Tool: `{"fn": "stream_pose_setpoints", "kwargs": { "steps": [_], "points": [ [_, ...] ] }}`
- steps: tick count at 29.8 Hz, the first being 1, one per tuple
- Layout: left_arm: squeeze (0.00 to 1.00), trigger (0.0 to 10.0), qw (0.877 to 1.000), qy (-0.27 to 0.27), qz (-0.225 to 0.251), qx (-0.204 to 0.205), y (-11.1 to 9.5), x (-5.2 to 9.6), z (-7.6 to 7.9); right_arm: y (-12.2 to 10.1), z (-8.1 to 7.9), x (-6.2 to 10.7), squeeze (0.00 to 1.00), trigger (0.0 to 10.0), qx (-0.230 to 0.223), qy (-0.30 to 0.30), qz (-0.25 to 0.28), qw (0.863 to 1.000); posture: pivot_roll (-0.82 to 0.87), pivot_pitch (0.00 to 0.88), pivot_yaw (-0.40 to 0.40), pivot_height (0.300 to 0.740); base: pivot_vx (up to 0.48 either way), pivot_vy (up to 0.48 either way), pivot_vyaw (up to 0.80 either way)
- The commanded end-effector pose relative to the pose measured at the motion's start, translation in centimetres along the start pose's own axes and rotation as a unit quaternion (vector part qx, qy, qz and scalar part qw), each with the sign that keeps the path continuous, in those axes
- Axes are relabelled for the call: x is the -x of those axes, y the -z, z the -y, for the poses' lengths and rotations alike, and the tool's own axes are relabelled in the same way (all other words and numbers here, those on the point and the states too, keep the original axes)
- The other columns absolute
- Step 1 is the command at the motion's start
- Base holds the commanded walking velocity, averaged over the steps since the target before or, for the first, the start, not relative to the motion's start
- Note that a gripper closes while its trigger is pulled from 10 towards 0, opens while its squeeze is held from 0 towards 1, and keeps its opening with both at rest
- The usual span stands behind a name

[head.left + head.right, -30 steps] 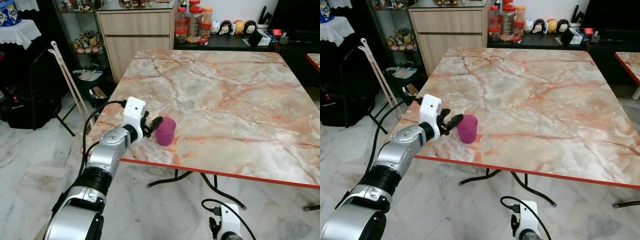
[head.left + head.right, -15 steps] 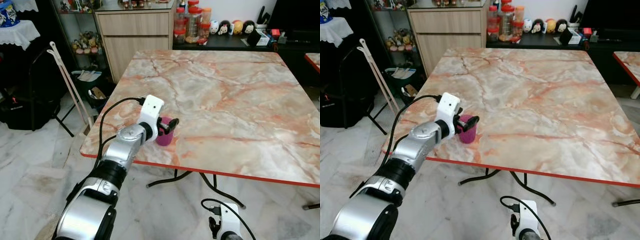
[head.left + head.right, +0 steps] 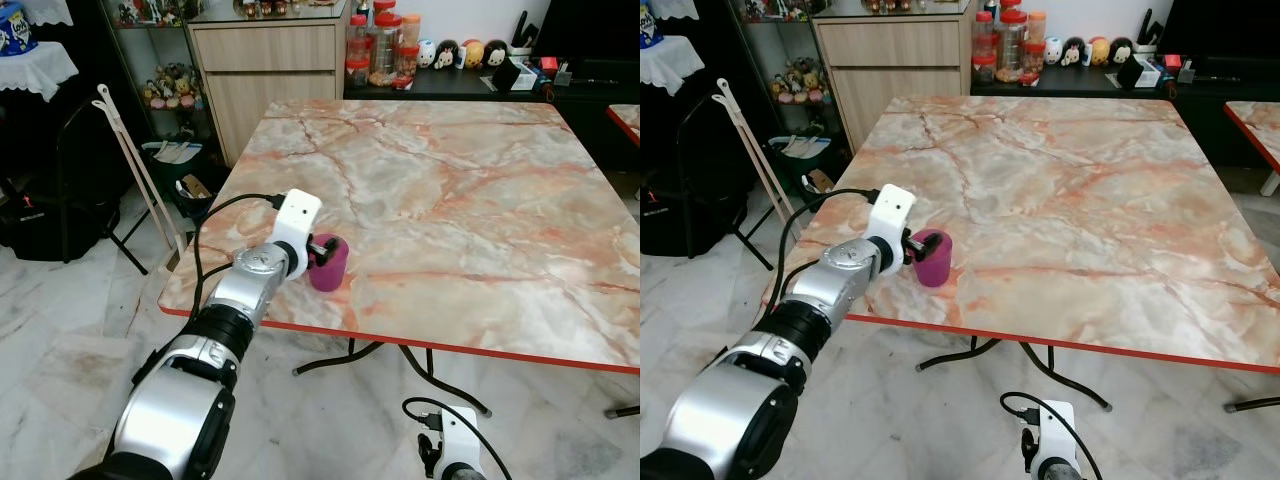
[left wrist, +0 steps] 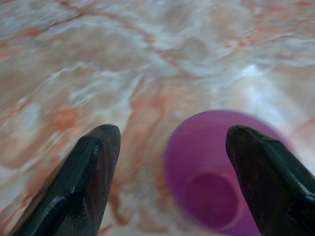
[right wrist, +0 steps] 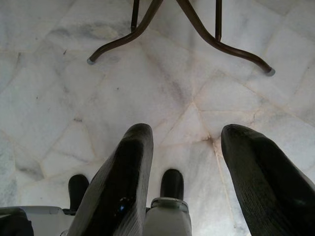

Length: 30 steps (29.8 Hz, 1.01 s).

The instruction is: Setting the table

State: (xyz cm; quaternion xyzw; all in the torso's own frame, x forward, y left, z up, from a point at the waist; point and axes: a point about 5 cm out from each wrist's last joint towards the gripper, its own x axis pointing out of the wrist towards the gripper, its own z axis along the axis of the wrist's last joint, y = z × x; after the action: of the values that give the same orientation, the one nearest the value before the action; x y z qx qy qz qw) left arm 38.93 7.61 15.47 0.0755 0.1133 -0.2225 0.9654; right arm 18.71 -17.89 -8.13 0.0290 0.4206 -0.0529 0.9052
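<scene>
A purple plastic cup (image 3: 331,268) stands near the front left edge of the marble table (image 3: 450,190), leaning slightly. My left gripper (image 3: 319,249) is right at the cup's rim, on its left side. In the left wrist view the left gripper (image 4: 172,132) is open and looks down into the cup (image 4: 211,182). One finger (image 4: 93,172) is outside the cup and the other finger (image 4: 270,177) lies over its mouth. My right gripper (image 5: 186,129) hangs low, open, over the floor.
The table has a red rim (image 3: 450,348) and dark metal legs (image 3: 340,358) underneath. A wooden cabinet (image 3: 270,70) and jars (image 3: 385,45) stand behind it. A folded chair frame (image 3: 135,170) leans at the left. Another table's corner (image 3: 625,120) shows at the right.
My left gripper has moved right from beside the cup to its rim, then settled lower. The cup now leans a little. The right arm has not moved.
</scene>
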Motion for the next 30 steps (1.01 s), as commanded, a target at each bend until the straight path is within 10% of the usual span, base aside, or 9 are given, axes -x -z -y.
{"fn": "stream_pose_setpoints", "kwargs": {
  "steps": [1, 28, 29, 30],
  "points": [
    [0.00, 10.0, 1.000, -0.017, -0.015, 0.002, 0.2, 0.1, -0.8, 0.2, -0.1, 0.0, 0.00, 10.0, -0.001, 0.000, -0.006, 1.000, -0.02, 0.000, 0.051, 0.740, 0.000, 0.000, 0.00],
    [0.00, 10.0, 0.996, 0.062, -0.022, 0.058, 0.7, 0.3, -0.7, 0.2, -0.1, 0.0, 0.00, 10.0, -0.006, 0.001, -0.005, 1.000, -0.02, 0.000, 0.051, 0.740, 0.000, 0.000, 0.00],
    [0.00, 7.9, 0.996, 0.062, -0.024, 0.057, 0.8, 0.4, -0.8, 0.2, -0.1, 0.0, 0.00, 10.0, -0.006, 0.001, -0.005, 1.000, -0.02, 0.000, 0.053, 0.740, 0.000, 0.000, 0.00],
    [0.00, 1.3, 0.996, 0.061, -0.029, 0.051, 1.0, 0.5, -0.9, 0.2, -0.1, 0.0, 0.00, 10.0, -0.007, 0.001, -0.004, 1.000, -0.02, 0.000, 0.052, 0.740, 0.000, 0.000, 0.00]
  ]
}}
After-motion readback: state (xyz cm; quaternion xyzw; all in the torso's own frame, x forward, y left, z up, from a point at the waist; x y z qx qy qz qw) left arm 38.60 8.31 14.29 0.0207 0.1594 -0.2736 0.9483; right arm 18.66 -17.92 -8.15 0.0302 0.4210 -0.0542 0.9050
